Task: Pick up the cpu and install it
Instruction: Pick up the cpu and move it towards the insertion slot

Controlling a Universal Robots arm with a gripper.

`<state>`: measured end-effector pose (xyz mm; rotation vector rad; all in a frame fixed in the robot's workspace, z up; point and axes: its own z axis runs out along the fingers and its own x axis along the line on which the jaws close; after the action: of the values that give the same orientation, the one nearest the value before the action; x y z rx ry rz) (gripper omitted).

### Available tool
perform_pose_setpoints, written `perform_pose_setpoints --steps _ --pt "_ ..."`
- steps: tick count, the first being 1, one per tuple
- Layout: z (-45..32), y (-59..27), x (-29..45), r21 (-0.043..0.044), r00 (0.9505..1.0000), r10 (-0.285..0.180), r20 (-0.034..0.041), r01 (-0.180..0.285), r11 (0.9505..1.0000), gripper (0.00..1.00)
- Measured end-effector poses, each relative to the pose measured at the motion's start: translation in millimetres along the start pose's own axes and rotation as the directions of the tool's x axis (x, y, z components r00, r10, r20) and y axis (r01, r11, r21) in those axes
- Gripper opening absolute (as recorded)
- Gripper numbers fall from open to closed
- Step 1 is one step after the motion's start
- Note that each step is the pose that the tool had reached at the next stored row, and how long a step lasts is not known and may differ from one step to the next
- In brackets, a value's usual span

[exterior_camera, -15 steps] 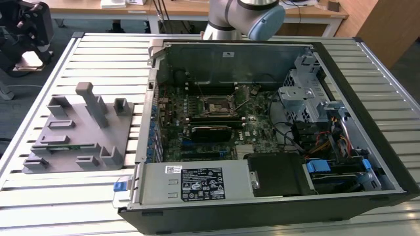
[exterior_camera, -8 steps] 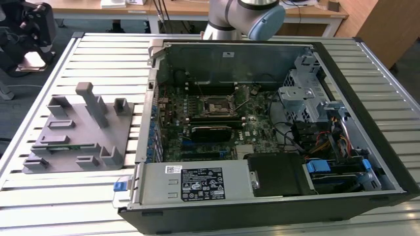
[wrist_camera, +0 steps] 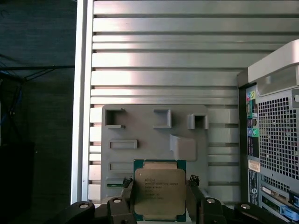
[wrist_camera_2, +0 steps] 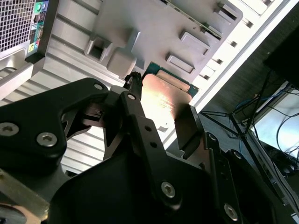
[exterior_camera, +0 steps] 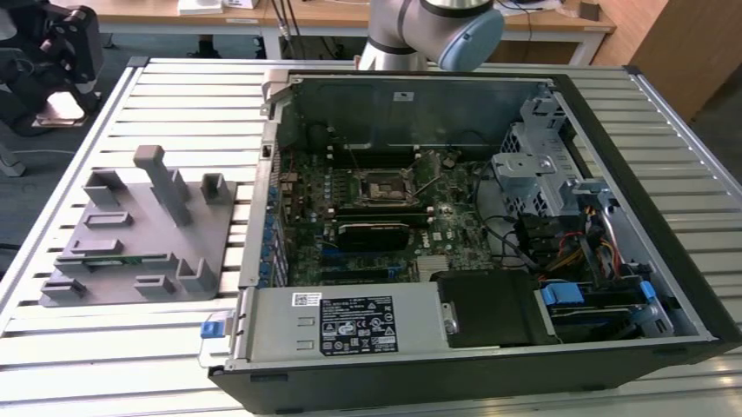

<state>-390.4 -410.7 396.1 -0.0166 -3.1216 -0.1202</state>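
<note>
Right now the jaws are closed on the cpu (wrist_camera: 160,191). I can see one finger (wrist_camera: 127,198) pressed against one edge and the other against the opposite edge. The chip's silver lid faces the first wrist view, with a thin green rim around it. In the second wrist view the cpu (wrist_camera_2: 166,100) catches a bright glare between the black fingers (wrist_camera_2: 187,126).

Beyond the chip lies the grey fixture plate (wrist_camera: 140,135) with its raised blocks and pockets. The chip is off the plate, held up in the grip, though I cannot tell how high. The plate rests on the slatted metal desk (wrist_camera: 163,56).

From the exterior view, the fixture plate (exterior_camera: 128,234) sits at nine o'clock from the open computer case (exterior_camera: 649,261), just beside its wall. The motherboard socket (exterior_camera: 380,187) is near the middle of the board inside the case, and no chip shows in it. The gripper (exterior_camera: 435,30) comes in at ten o'clock, at the picture's upper left. The case's perforated rear panel (wrist_camera: 275,140) shows beside the plate in the first wrist view.
</note>
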Motion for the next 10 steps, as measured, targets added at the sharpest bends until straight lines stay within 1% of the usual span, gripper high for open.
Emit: perform_pose_setpoints --steps 7,10 --pt "0.8 0.0 -5.4 0.0000 1.0000 0.000 0.0000 0.000 1.0000 0.53" --pt "1.3 0.0 -9.2 -0.0001 1.0000 0.000 0.0000 0.000 1.0000 0.53"
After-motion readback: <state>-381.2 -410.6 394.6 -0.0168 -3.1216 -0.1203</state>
